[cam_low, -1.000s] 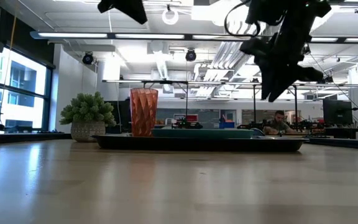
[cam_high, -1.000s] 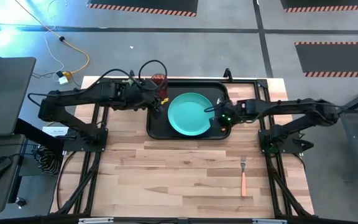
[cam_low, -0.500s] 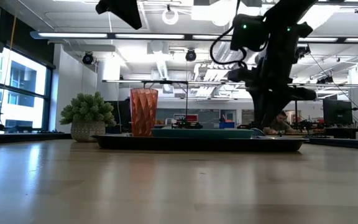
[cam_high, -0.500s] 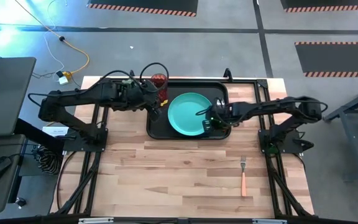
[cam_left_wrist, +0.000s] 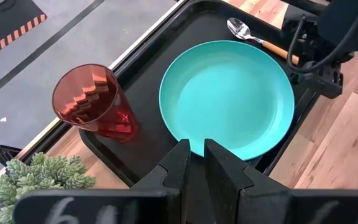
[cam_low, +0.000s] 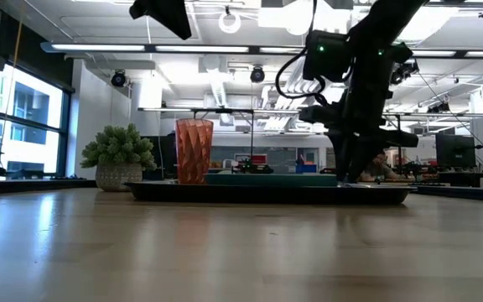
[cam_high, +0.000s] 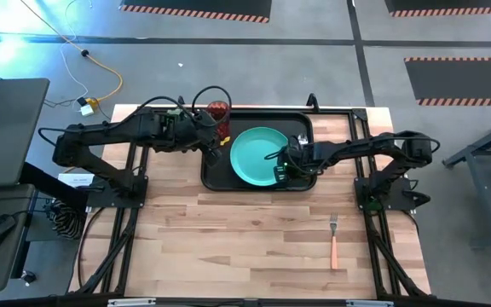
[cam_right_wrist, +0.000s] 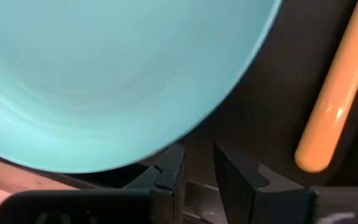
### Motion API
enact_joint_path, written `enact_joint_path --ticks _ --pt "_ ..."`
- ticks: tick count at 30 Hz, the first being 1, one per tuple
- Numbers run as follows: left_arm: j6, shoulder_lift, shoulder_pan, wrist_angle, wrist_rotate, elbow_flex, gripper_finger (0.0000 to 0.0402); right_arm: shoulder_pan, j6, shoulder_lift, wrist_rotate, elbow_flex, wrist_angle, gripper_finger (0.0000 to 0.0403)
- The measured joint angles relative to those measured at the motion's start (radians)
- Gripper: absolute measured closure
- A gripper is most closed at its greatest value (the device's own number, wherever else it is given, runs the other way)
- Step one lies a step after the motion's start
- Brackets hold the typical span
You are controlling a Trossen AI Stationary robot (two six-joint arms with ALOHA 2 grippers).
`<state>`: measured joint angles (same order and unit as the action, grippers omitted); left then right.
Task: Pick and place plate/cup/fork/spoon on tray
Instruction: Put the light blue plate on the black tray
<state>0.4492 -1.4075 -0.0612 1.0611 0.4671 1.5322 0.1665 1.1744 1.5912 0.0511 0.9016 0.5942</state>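
Observation:
The teal plate point(cam_high: 257, 156) lies flat in the black tray point(cam_high: 216, 175). The red cup point(cam_high: 218, 111) stands upright in the tray's far left corner. The spoon point(cam_left_wrist: 247, 34) lies on the tray floor right of the plate; its orange handle point(cam_right_wrist: 331, 106) shows in the right wrist view. The fork point(cam_high: 334, 239) lies on the table near the right front. My right gripper point(cam_high: 281, 168) is low over the tray at the plate's near right rim, fingers almost together and empty. My left gripper point(cam_high: 216, 145) hangs shut and empty above the tray's left edge. My right gripper points down with its fingertips point(cam_right_wrist: 169, 168) close beside the plate's rim point(cam_right_wrist: 185, 134) and just over the tray floor. I cannot tell whether they touch the plate or the tray.
A green spiky plant in a pot point(cam_low: 120, 155) stands on the table beyond the tray's far left corner, next to the cup. The wide wooden table top point(cam_high: 228, 247) lies in front of the tray. A person point(cam_low: 377, 164) sits in the room far behind.
My right gripper has gone toward the table's left edge and down, from above the spoon to the plate's near right rim, low over the tray. The plate, cup, spoon and fork lie as before.

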Motion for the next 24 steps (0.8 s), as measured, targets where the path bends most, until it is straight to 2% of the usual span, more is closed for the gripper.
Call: enact_joint_path --ticks 18,24 --pt "-0.007 0.0 0.0 -0.003 0.0 0.0 0.0362 0.069 -0.021 0.0 -0.002 0.0 -0.071 0.0331" --pt "-0.008 0.0 0.0 -0.003 0.0 0.0 0.0362 0.069 -0.028 0.0 -0.056 0.0 -0.056 0.0331"
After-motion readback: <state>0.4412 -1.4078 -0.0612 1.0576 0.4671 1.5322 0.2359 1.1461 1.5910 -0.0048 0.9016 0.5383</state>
